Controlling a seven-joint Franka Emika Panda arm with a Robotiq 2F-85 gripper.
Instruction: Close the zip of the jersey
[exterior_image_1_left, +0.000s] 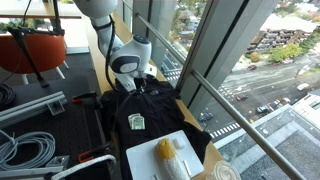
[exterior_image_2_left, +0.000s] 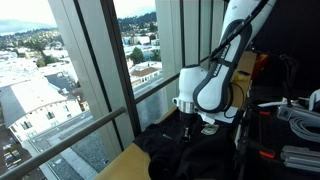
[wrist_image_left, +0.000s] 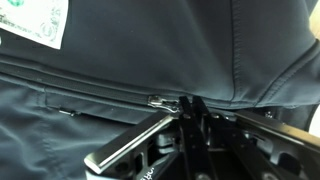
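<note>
The black jersey (exterior_image_1_left: 150, 108) lies on the table by the window, a dollar bill on top of it. It also shows in an exterior view (exterior_image_2_left: 205, 158). My gripper (exterior_image_1_left: 139, 86) points down onto the jersey's far end, and it shows above the cloth in an exterior view (exterior_image_2_left: 187, 128). In the wrist view the zip (wrist_image_left: 95, 92) runs as a thin dark line across the fabric to a small metal pull (wrist_image_left: 160, 100). My gripper's fingers (wrist_image_left: 186, 106) are pressed together right at that pull. The dollar bill (wrist_image_left: 35, 20) is at the top left.
A white tray (exterior_image_1_left: 148, 168) with a yellow item (exterior_image_1_left: 165, 150) sits on the near end of the jersey. Grey cables (exterior_image_1_left: 25, 150) and a black frame lie to one side. An orange chair (exterior_image_1_left: 35, 50) stands behind. The window glass and rail (exterior_image_1_left: 215, 90) run along the table edge.
</note>
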